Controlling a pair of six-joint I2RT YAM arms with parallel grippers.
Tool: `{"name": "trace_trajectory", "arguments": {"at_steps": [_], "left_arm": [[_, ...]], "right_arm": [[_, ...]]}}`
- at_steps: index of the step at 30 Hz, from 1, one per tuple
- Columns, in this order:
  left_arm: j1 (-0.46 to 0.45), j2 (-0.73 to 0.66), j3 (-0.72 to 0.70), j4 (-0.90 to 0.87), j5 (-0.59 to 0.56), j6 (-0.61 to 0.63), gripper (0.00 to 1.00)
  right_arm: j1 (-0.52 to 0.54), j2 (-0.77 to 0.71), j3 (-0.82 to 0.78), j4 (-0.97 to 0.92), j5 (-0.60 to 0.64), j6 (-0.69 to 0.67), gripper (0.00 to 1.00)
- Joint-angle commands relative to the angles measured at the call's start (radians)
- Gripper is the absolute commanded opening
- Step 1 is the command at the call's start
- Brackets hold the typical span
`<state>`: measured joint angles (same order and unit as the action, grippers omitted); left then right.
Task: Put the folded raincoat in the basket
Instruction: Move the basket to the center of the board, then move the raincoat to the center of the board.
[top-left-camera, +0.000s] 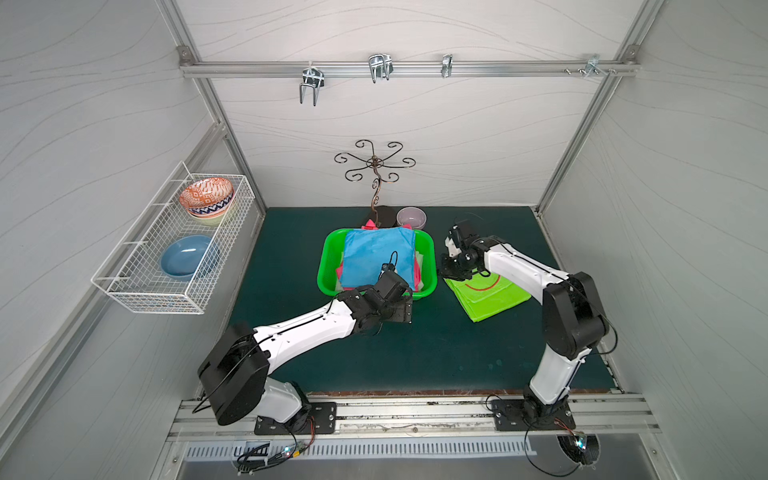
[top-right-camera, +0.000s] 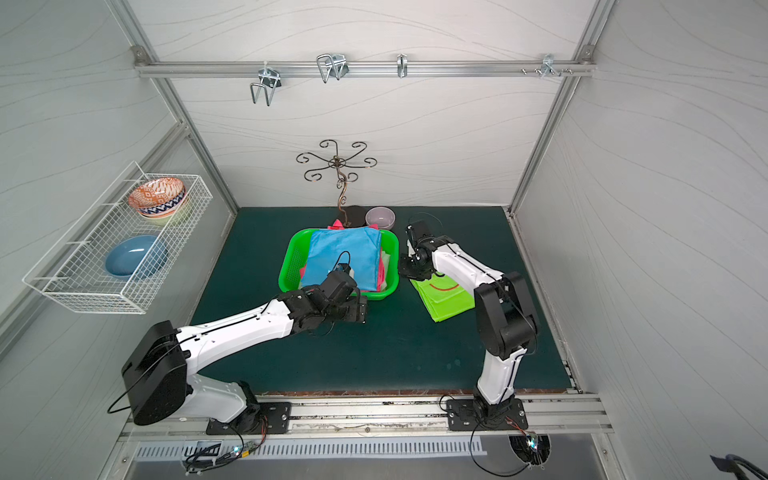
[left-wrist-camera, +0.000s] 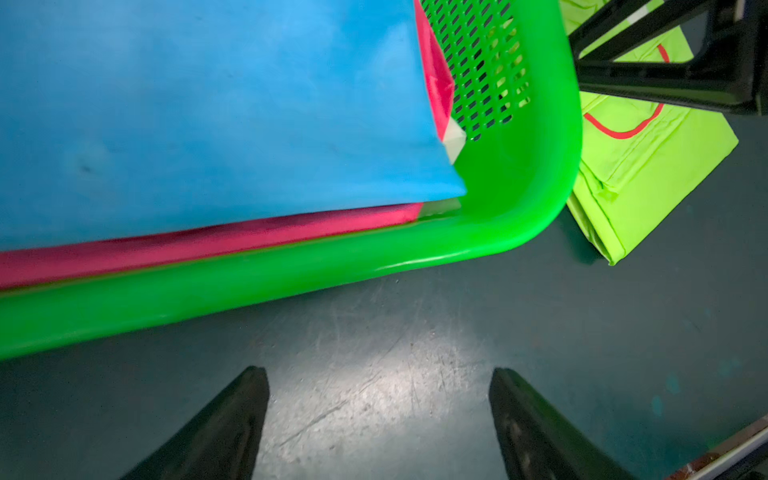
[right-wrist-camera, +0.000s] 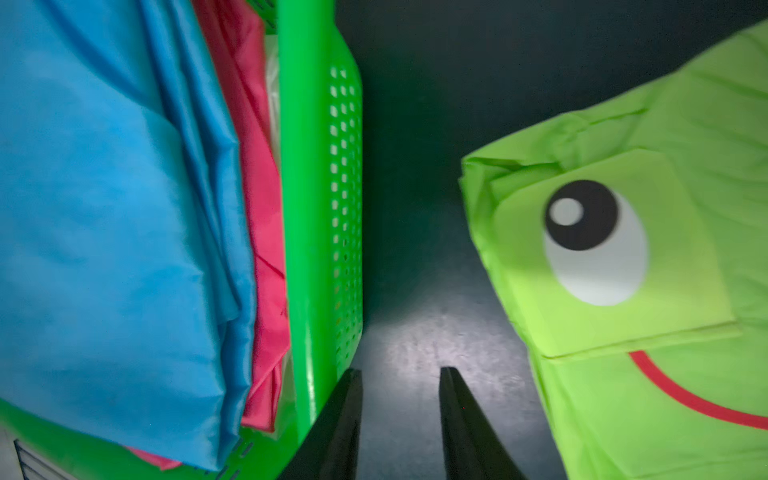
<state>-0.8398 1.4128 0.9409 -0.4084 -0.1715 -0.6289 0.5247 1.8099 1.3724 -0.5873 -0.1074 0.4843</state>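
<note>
The lime green raincoat (top-left-camera: 490, 299), folded, with a printed eye and a red smile, lies flat on the mat (top-left-camera: 415, 357) right of centre in a top view. It is just beside the green basket (top-left-camera: 326, 266) and outside it. The basket holds a stack, with a blue cloth (top-left-camera: 374, 253) on top and a pink cloth (left-wrist-camera: 208, 245) under it.

The right gripper (right-wrist-camera: 400, 370) hangs over the strip of mat between the basket wall and the raincoat, its jaws a little apart with nothing between them. The left gripper (left-wrist-camera: 377, 368) hangs over bare mat at the basket's near rim, jaws spread wide and empty. Its wrist covers the basket's lower edge in a top view.

Above the basket stand a pale bowl (top-left-camera: 411, 217) and a curly metal stand (top-left-camera: 375, 166). At the left, a white wire rack (top-left-camera: 137, 291) on the wall holds a patterned bowl (top-left-camera: 206, 197) and a blue bowl (top-left-camera: 187, 257).

The mat is dark green and scuffed. Pale grey panels close three sides, and a rail (top-left-camera: 498, 68) with hooks crosses the top.
</note>
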Motion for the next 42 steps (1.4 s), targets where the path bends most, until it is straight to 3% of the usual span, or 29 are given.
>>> {"name": "trace_trajectory", "arguments": {"at_steps": [1, 5, 9, 14, 17, 20, 23, 31, 35, 42], "left_arm": [[-0.003, -0.034, 0.041, -0.047, -0.018, -0.012, 0.89], [-0.003, -0.029, 0.028, -0.011, 0.038, 0.006, 0.88], [-0.003, -0.009, 0.017, 0.043, 0.105, 0.017, 0.88], [-0.014, 0.042, 0.023, 0.159, 0.171, 0.038, 0.88], [-0.055, 0.089, 0.056, 0.192, 0.121, 0.087, 0.89], [-0.085, 0.141, 0.097, 0.214, 0.080, 0.128, 0.90], [-0.087, 0.178, 0.125, 0.230, 0.110, 0.119, 0.90], [-0.089, 0.229, 0.148, 0.240, 0.126, 0.112, 0.90], [-0.089, 0.266, 0.168, 0.234, 0.144, 0.113, 0.90], [-0.088, 0.266, 0.191, 0.196, 0.113, 0.100, 0.90]], "right_arm": [[0.044, 0.033, 0.045, -0.035, -0.007, 0.022, 0.36], [-0.004, -0.002, 0.010, -0.053, 0.010, -0.011, 0.41], [-0.076, -0.144, -0.118, -0.036, 0.032, -0.052, 0.44], [-0.292, -0.282, -0.319, 0.021, 0.015, -0.063, 0.51], [-0.391, -0.298, -0.363, 0.062, 0.082, -0.073, 0.61], [-0.488, -0.278, -0.350, 0.117, 0.088, -0.061, 0.66], [-0.554, -0.215, -0.279, 0.153, 0.054, -0.079, 0.74], [-0.676, 0.046, -0.110, 0.110, -0.024, -0.117, 0.74], [-0.701, 0.059, -0.181, 0.138, -0.128, -0.060, 0.74], [-0.694, -0.081, -0.414, 0.242, -0.244, 0.035, 0.73]]}}
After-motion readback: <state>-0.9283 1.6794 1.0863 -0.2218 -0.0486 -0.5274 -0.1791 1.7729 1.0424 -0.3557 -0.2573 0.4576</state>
